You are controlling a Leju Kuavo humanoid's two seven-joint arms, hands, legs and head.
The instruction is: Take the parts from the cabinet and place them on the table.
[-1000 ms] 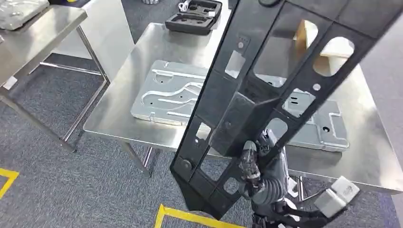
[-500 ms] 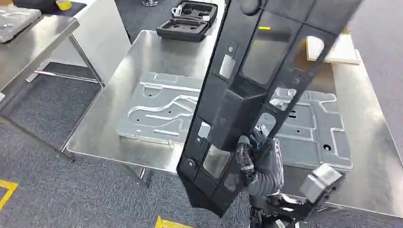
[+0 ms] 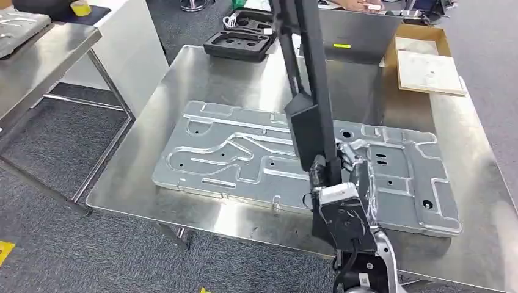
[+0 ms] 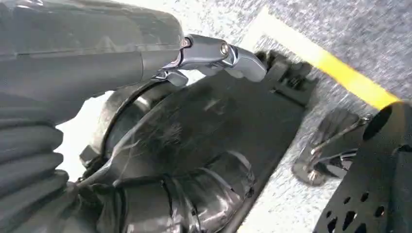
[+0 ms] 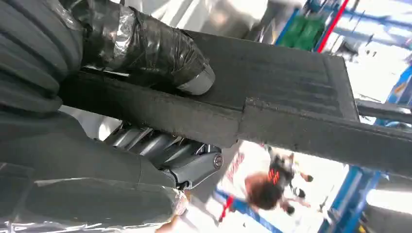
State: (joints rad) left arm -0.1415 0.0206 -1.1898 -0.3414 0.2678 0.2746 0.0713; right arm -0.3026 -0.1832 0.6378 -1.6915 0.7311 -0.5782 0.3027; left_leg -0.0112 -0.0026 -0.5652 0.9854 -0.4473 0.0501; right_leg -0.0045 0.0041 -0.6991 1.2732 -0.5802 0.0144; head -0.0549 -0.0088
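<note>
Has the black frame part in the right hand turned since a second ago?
Yes. The black frame part showed its broad face with cutouts; now it stands edge-on over the silver plate on the table, held by the right hand.

Black foam-lined case (image 3: 241, 40) top centre, open. Cardboard box (image 3: 427, 58) upper right. Yellow tape roll (image 3: 79, 7) top left corner. Grey carpet (image 3: 73, 244) lower left.

Black panel (image 3: 308, 97) edge-on in right hand (image 3: 342, 183) above the table's (image 3: 201, 67) metal plate (image 3: 244, 146).
</note>
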